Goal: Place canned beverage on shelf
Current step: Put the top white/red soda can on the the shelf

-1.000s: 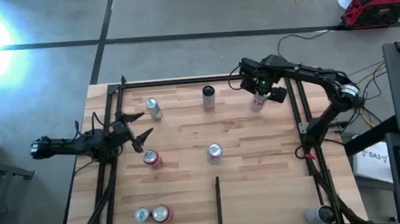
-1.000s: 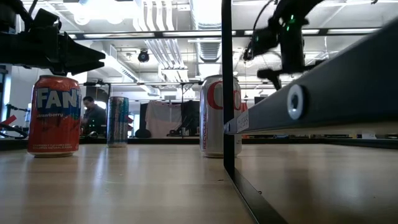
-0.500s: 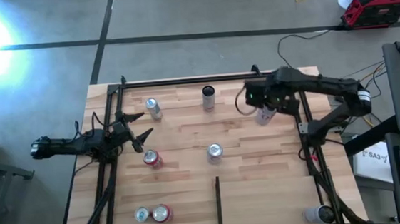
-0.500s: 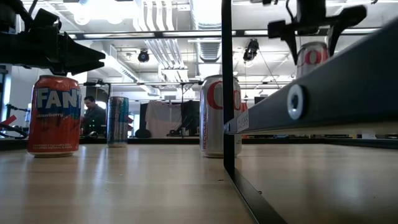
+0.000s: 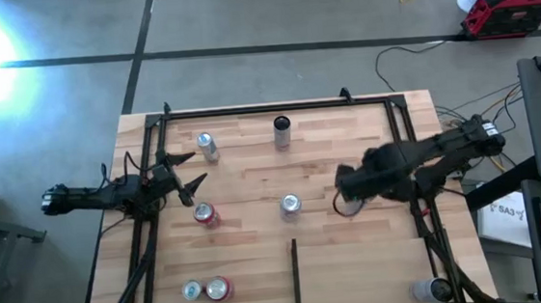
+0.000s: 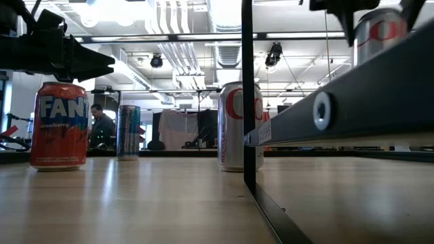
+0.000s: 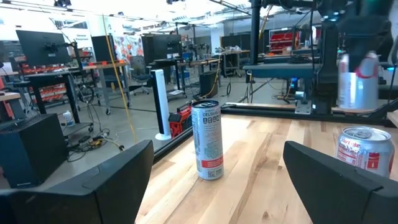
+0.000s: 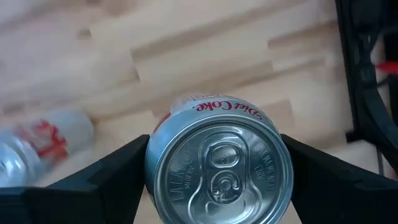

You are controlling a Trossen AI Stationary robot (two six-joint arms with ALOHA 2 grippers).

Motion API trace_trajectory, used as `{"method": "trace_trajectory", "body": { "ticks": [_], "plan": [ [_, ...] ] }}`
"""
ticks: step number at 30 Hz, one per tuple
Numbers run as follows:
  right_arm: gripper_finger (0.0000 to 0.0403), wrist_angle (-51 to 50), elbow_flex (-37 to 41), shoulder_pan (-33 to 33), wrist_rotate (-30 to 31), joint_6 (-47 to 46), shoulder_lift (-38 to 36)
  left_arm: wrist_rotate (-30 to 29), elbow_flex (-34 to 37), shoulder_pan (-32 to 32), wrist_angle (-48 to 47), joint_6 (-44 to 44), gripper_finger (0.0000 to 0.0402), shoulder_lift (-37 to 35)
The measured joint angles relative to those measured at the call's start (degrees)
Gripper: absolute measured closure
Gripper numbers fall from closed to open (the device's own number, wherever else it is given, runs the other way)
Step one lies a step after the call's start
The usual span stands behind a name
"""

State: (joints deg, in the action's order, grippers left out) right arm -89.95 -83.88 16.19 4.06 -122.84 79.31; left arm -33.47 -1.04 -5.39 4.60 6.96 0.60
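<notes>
- While my right arm has been on the move, the left gripper [image 5: 187,174] has stayed where it was over the left side of the shelf [image 5: 257,220], fingers spread and holding nothing; its wrist view looks past them at a slim silver can [image 7: 207,140] standing on the wood.
- Just beside it stands the red can [image 5: 204,214], untouched, and two more cans [image 5: 207,290] sit near the front-left corner; none of these has shifted.
- At mid-shelf the silver-topped can [image 5: 289,204] stands just behind the dark divider strip [image 5: 296,277], with another dark-topped can [image 5: 281,125] near the back rail.
- To the right, my right gripper [image 5: 351,195] has swung from the back-right corner forward to the middle-right of the shelf within the last second, carrying the Diet Coke can [image 8: 219,168] with it.
- From the wrist view, that can sits upright between the fingers, clamped at both sides; the low view shows it up in the air, not yet on the wood.
- I judge this as mid-carry: the can is picked and travelling, and what remains is carrying it further forward, lowering it onto the front-right section right of the divider strip and letting go.
</notes>
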Motion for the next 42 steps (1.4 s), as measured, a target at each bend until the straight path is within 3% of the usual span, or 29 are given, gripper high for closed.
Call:
{"method": "trace_trajectory", "body": {
  "ticks": [11, 19, 24, 32, 42],
  "plan": [
    [0.0100, 0.2, 0.0, 16.8, -5.6, -7.2, 0.4, 0.0, 0.0, 0.0, 0.0, 0.0, 0.0058, 0.0],
    [0.0100, 3.8, 0.0, 27.6, -4.3, -15.3, 2.7, 0.0, 0.0, 0.0, 0.0, 0.0, 0.0058, 0.0],
    [0.0100, 4.9, -2.4, 30.1, -4.1, -15.9, 7.7, 0.0, 0.0, 0.0, 0.0, 0.0, 0.0058, 0.0],
    [0.0100, -0.3, -13.2, 31.7, -4.5, -14.2, 17.1, 0.0, 0.0, 0.0, 0.0, 0.0, 0.0058, 0.0],
    [0.0100, 0.1, -18.1, 36.9, -6.5, -22.3, 22.3, 0.0, 0.0, 0.0, 0.0, 0.0, 0.0058, 0.0]
  ]
}}
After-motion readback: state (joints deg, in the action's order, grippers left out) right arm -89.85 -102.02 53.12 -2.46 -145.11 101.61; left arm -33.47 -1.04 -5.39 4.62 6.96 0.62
